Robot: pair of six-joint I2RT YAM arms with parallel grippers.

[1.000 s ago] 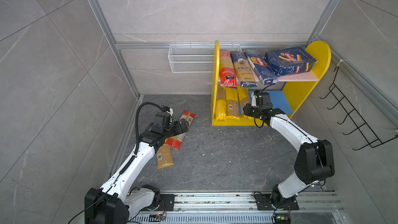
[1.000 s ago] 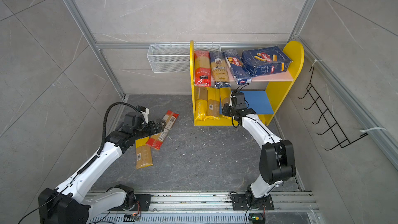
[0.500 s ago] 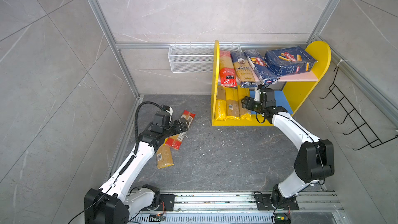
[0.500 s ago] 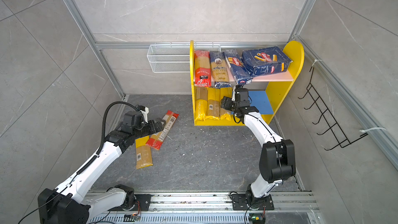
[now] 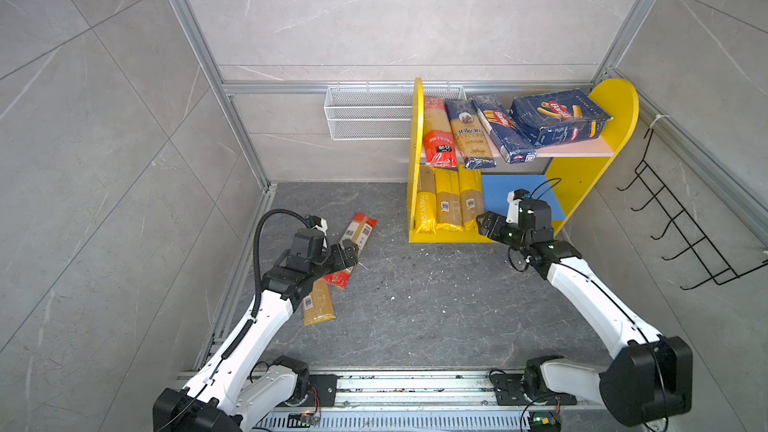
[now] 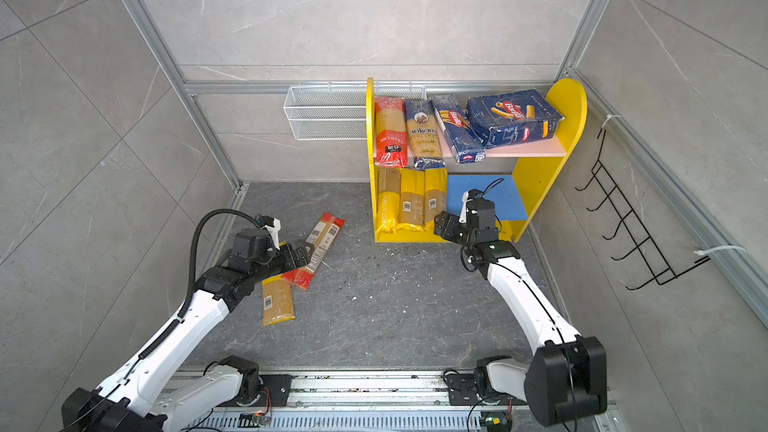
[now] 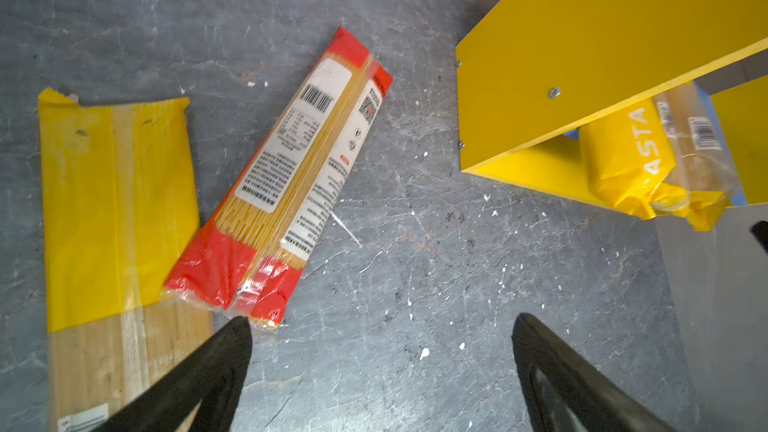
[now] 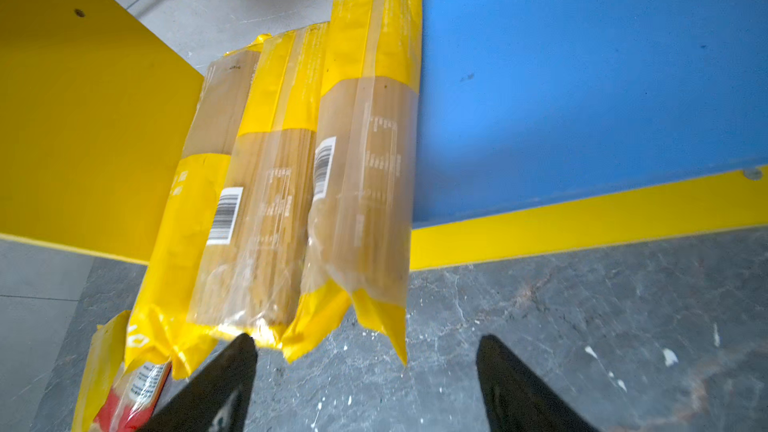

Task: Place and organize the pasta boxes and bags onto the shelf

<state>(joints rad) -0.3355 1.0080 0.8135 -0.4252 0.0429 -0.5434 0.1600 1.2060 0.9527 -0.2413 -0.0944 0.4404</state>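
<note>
Beside the shelf (image 5: pixel 619 110) hangs a wire basket (image 5: pixel 365 118) (white mesh).

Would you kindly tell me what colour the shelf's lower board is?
Blue; the lower board shows best in the right wrist view.

Right gripper (image 8: pixel 365 342): fingers (image 8: pixel 232 367), closed a second ago inside the shelf (image 5: pixel 582 176) at the lower board, now stand apart with nothing between them. The gripper is drawn back out of the shelf and sits just off its front edge, near the end of the outermost yellow bag (image 5: pixel 471 201).
</note>
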